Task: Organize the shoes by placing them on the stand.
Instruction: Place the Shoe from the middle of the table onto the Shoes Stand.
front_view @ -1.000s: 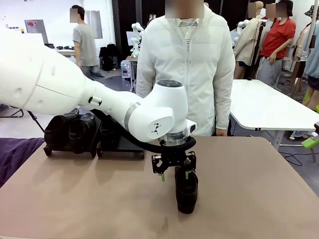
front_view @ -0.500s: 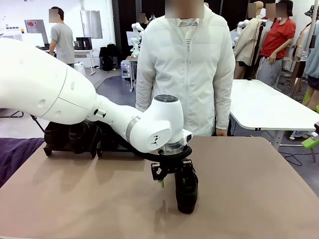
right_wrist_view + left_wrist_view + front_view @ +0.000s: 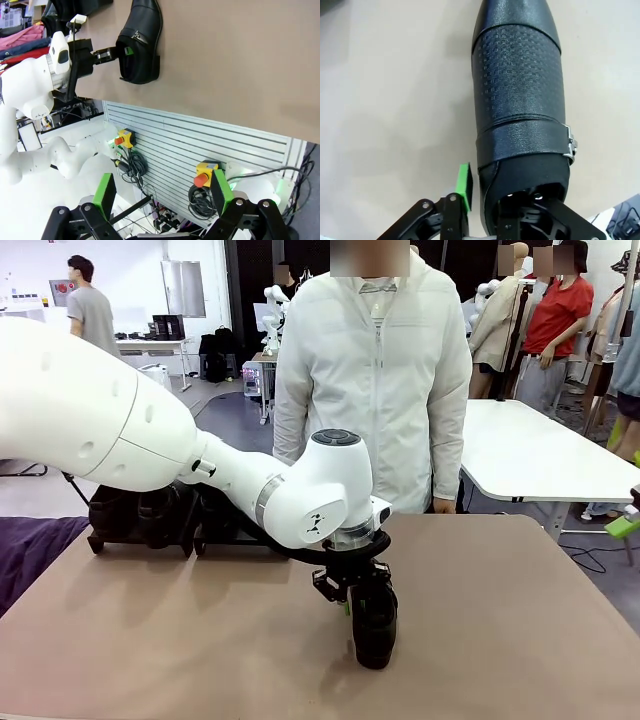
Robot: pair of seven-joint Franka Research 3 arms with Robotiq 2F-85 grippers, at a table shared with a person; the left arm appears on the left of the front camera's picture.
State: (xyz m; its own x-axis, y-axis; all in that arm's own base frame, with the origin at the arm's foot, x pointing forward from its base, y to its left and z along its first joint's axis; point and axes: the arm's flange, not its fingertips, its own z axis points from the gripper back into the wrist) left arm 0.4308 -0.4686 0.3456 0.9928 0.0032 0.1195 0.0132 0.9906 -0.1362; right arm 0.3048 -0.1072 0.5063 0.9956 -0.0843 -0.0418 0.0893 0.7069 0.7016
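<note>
We are seeing the left end effector (image 3: 352, 592) sitting low in the middle of the front view, its fingers closing on the heel end of a black shoe (image 3: 375, 625); in the left wrist view one green pad (image 3: 464, 186) is just outside the shoe's (image 3: 520, 95) collar at lower centre while the other finger is reaching inside the opening, so we are reading it as closing around the shoe's side wall, not yet grasping it. The shoe is resting on the tan desk (image 3: 520, 640), toe pointing toward the bottom of the front frame, with a textured panel and a small metal buckle showing on its upper. At the left edge of the front view, behind the white left arm, more shoes (image 3: 135, 515) are sitting on the stand (image 3: 150, 538) at the desk's far side. The right end effector (image 3: 165, 197) is hanging released along the bottom of its own view, green pads well apart, off the desk. A person in a white jacket (image 3: 375, 380) is standing at the far side.
</note>
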